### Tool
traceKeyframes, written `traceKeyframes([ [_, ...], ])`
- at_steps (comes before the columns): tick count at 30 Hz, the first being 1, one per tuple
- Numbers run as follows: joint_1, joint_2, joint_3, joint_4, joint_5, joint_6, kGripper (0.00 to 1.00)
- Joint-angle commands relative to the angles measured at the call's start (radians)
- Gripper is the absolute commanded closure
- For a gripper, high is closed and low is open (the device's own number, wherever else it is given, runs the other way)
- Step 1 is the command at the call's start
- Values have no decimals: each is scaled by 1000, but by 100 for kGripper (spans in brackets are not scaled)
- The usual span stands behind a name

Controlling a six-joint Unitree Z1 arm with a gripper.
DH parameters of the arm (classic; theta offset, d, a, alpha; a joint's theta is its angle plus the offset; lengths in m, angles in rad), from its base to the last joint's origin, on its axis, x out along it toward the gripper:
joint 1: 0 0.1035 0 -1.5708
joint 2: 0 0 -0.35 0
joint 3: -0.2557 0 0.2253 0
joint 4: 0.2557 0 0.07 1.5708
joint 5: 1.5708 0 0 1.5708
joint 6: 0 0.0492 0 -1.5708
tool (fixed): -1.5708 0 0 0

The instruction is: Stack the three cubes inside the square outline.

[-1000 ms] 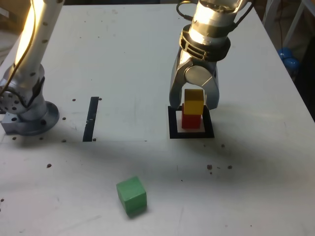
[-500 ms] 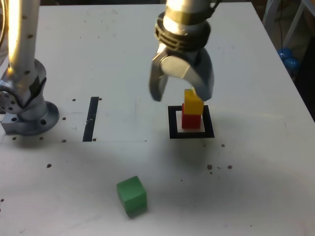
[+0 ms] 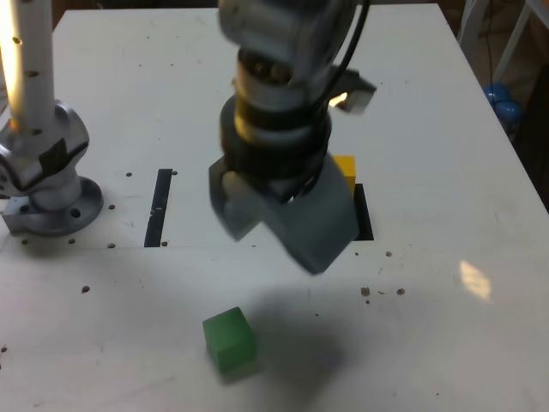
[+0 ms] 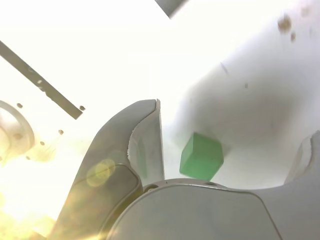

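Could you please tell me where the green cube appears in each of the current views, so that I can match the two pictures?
Exterior view: the green cube is in the lower part, left of centre, on the table below the gripper.
Wrist view: it is just below and right of the picture's centre, seen between the gripper's open jaws.
Shared landmark: the straight black tape strip, which the wrist view shows too.

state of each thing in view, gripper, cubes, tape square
gripper: open, nothing held, above the table
green cube: on the table, outside the square outline
yellow cube: mostly hidden behind the gripper
red cube: hidden now, state can't be told
square outline: partly covered from view
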Motion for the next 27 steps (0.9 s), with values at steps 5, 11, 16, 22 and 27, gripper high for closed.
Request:
traceKeyframes([
  [5, -55, -4, 108, -96, -35, -3, 2],
  [11, -87, -12, 249, -206, -50, -24, 2],
  [16, -118, -18, 297, -245, -51, -42, 2],
  [22, -167, -16, 291, -244, -42, -73, 4],
  [27, -196, 3, 273, -243, -43, -91, 6],
])
